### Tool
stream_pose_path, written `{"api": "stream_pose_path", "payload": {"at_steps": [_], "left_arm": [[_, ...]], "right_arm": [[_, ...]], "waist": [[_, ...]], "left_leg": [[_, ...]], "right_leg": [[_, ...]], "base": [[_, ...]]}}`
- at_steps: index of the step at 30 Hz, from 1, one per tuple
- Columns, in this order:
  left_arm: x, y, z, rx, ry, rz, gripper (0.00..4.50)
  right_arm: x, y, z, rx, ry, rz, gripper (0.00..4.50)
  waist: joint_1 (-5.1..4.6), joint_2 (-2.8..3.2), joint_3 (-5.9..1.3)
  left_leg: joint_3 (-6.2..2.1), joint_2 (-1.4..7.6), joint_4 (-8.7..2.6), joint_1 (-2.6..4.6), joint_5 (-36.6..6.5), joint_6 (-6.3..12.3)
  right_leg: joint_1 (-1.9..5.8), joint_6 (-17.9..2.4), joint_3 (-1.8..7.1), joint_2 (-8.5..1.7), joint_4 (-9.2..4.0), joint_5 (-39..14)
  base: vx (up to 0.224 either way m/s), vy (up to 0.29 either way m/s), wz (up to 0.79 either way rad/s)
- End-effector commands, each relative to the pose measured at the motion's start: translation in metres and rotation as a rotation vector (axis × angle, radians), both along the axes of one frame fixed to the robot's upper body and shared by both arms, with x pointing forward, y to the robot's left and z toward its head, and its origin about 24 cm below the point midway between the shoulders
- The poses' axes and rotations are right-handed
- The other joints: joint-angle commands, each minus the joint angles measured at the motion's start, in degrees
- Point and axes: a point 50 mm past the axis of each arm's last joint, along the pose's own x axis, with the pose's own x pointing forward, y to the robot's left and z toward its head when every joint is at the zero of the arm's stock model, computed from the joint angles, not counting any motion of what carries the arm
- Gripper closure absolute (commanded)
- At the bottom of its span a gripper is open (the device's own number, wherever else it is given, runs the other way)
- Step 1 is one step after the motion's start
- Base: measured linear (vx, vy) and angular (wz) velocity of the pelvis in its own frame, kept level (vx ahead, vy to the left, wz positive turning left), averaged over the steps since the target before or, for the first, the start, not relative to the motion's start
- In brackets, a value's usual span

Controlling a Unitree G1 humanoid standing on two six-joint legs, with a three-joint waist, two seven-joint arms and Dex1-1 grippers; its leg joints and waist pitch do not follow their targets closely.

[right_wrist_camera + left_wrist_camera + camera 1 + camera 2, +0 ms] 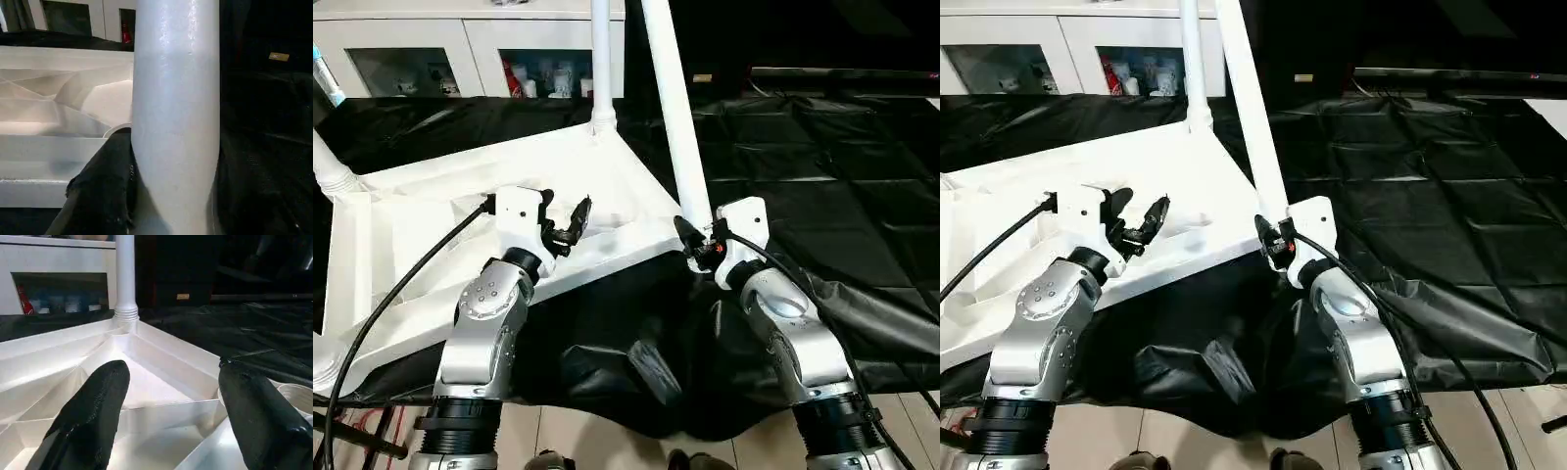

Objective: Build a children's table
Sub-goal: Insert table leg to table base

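Table top (pixel 431 211) lies upside down on the black sheet (pixel 822 186), ribbed X-braced underside facing up. I take it as the landmark.

Far corner of the top: one leg (pixel 600 59) stands upright in its round socket. At the top's left edge, another leg (pixel 328 166) is seated in a socket, with just its base in view.

My right pincer (pixel 697 247) is at the near right corner of the top, clamped around the lower end of a third leg (pixel 675 117). In the right wrist view my black fingers (pixel 105 191) press against both sides of the white tube. This leg leans slightly, its upper end tilted toward the upright leg at the far corner. I cannot tell whether its foot is seated in the corner socket.

My left pincer (pixel 570 223) hovers over the near rim of the top, left of the gripped leg, jaws apart and holding nothing. Left wrist view: ribs and the far-corner leg show between the fingers (pixel 95 416).

White cabinets (pixel 460 49) stand beyond the top's far edge.
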Motion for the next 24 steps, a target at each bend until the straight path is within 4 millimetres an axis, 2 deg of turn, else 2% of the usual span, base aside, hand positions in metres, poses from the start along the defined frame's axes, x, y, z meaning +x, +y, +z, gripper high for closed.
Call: {"api": "stream_pose_path", "payload": {"at_steps": [1, 24], "left_arm": [[0.0002, -0.0022, 0.0040, 0.007, -0.013, -0.004, 1.14], [0.0002, -0.0022, 0.0040, 0.007, -0.013, -0.004, 1.14]], "right_arm": [[0.0004, -0.0009, 0.0033, 0.005, -0.017, 0.000, 2.63], [0.0004, -0.0009, 0.0033, 0.005, -0.017, 0.000, 2.63]], "waist": [[0.05, 0.03, -5.49], [0.04, 0.05, -5.48]], "left_leg": [[-0.41, 0.62, -3.41, 0.64, -12.01, 2.52], [-0.42, 0.63, -3.42, 0.67, -12.18, 2.47]], "right_leg": [[3.84, -7.11, 2.40, -1.98, -4.02, -16.40], [3.77, -6.98, 2.39, -1.94, -4.05, -16.57]], "base": [[0.000, 0.000, 0.00], [0.000, 0.000, 0.00]]}}
